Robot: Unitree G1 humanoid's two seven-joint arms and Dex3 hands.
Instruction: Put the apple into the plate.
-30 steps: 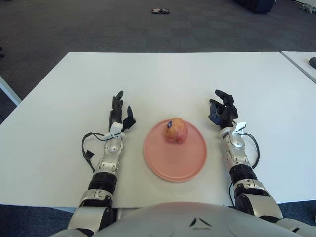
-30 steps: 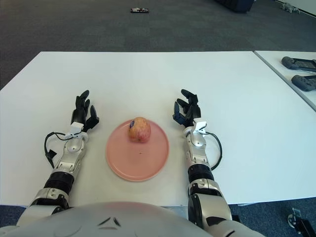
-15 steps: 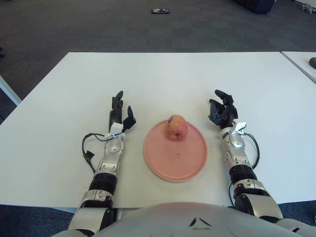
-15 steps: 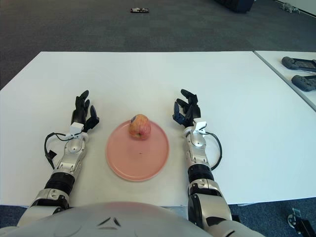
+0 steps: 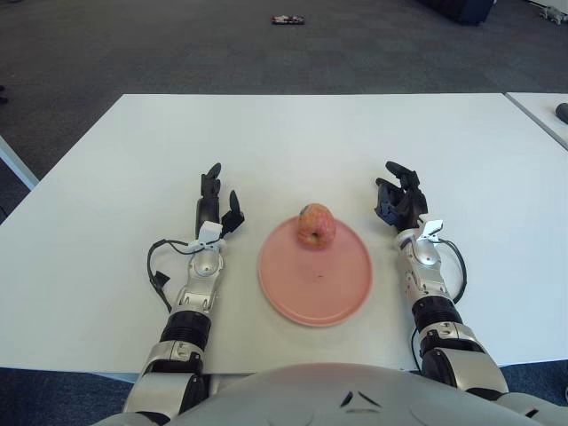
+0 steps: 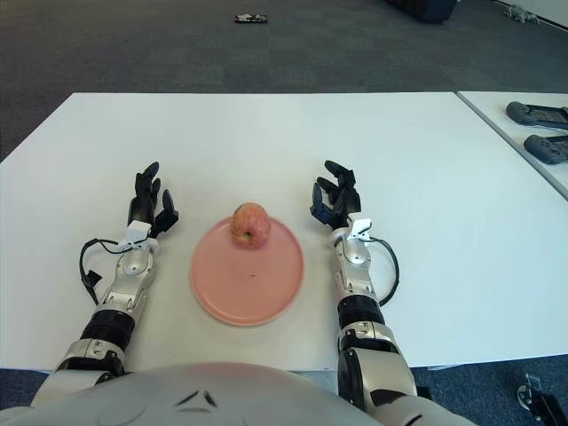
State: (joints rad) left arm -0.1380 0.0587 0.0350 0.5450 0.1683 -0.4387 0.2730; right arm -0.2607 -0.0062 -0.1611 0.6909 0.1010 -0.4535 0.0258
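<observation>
A red-yellow apple (image 5: 315, 223) sits on the far edge of the pink plate (image 5: 315, 282) in the middle of the white table. To the left of the plate is my left hand (image 5: 214, 200), fingers spread and holding nothing. My right hand (image 5: 397, 197) shows to the right of the plate, fingers relaxed and apart, also holding nothing. Neither hand touches the apple or the plate.
The white table (image 5: 302, 142) stretches wide beyond the plate. A second table edge with dark devices (image 6: 537, 129) stands at the far right. A small dark object (image 5: 287, 19) lies on the carpet beyond the table.
The apple has rolled slightly toward the far rim of the plate and turned, so its dark sticker now shows only at its upper left edge. Both hands have stayed in place.
</observation>
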